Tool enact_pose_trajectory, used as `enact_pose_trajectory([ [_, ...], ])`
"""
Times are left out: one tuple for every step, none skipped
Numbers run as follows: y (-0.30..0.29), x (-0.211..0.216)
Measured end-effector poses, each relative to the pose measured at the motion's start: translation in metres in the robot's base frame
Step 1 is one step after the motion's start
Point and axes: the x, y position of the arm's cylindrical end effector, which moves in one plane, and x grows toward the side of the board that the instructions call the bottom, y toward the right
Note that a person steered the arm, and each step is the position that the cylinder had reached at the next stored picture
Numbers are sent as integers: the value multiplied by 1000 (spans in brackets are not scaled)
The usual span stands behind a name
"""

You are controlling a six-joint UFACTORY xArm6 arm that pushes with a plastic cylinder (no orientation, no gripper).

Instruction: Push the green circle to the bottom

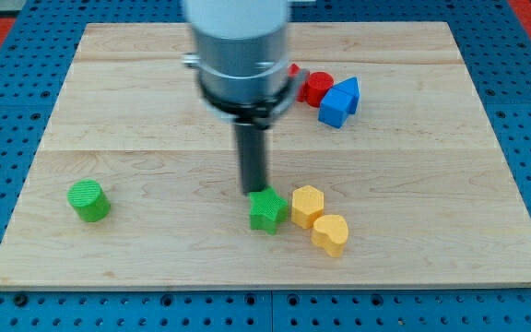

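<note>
The green circle (pixel 88 200) sits well off to the view's left of my tip (pixel 253 192), untouched. My tip, a bare rod with nothing to open or close, rests against the top edge of the green star (pixel 267 209); two yellow blocks (pixel 308 205) (pixel 330 233) lie just to the view's right of it. Pushing down now would likely shove the wrong green block.

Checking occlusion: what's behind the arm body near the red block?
A red cylinder and a blue block show to its right. A red sliver peeks out at the arm's edge; the rest is covered.
</note>
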Motion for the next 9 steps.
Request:
enact_pose_trajectory([
  [-50,-2],
  [-150,-34],
  [-245,-35],
  [-261,-12],
  [-189,-3],
  [-166,17],
  [-219,25],
  [-199,43],
  [-137,46],
])
